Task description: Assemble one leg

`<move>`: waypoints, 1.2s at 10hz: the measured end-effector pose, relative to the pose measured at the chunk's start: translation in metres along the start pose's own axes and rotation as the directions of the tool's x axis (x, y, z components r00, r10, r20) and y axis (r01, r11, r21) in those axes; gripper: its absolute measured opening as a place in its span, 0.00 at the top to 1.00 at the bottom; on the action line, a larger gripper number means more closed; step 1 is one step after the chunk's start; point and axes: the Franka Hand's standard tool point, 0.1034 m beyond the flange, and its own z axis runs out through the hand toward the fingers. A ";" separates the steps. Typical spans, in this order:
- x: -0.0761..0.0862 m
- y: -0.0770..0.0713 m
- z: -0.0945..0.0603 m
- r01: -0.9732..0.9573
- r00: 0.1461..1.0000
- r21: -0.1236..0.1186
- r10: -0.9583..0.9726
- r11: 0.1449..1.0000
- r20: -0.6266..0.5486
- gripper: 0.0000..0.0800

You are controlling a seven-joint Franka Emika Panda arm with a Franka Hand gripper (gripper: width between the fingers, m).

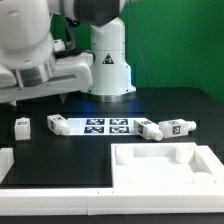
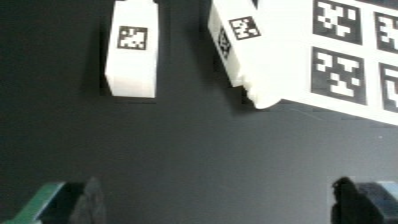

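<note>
Nearest the camera, in front of the marker board (image 1: 105,125), lies the large white panel (image 1: 165,165). One leg (image 1: 57,125) lies just beside the marker board's end on the exterior view's left, and a second leg (image 1: 22,126) lies farther out that way. Two more legs (image 1: 150,128) sit off the board's other end. Over bare table near the board's left end, the gripper (image 2: 214,200) hangs spread wide, holding nothing.

I look onto a black table (image 1: 70,155) with the marker board (image 1: 108,124) lying flat across the middle of the exterior view. A big white tray-like panel (image 1: 165,165) fills the lower right. A green backdrop (image 1: 175,45) stands at the upper right.
</note>
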 end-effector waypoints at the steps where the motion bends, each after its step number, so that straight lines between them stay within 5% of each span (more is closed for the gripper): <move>1: 0.000 0.000 0.000 0.000 1.000 0.000 0.000 1.000 0.000 0.19; 3: 0.001 0.002 0.004 -0.001 1.000 -0.003 0.001 1.000 0.002 0.19; 5: -0.007 0.028 0.036 0.023 0.999 -0.087 -0.020 0.996 0.031 0.19; 7: -0.022 0.057 0.066 0.015 0.999 -0.064 -0.013 0.998 0.037 0.19; 11: -0.016 0.052 0.063 0.025 0.999 -0.072 -0.023 0.997 0.036 0.19; 12: -0.016 0.056 0.073 -0.006 0.998 -0.094 0.013 0.996 0.068 0.19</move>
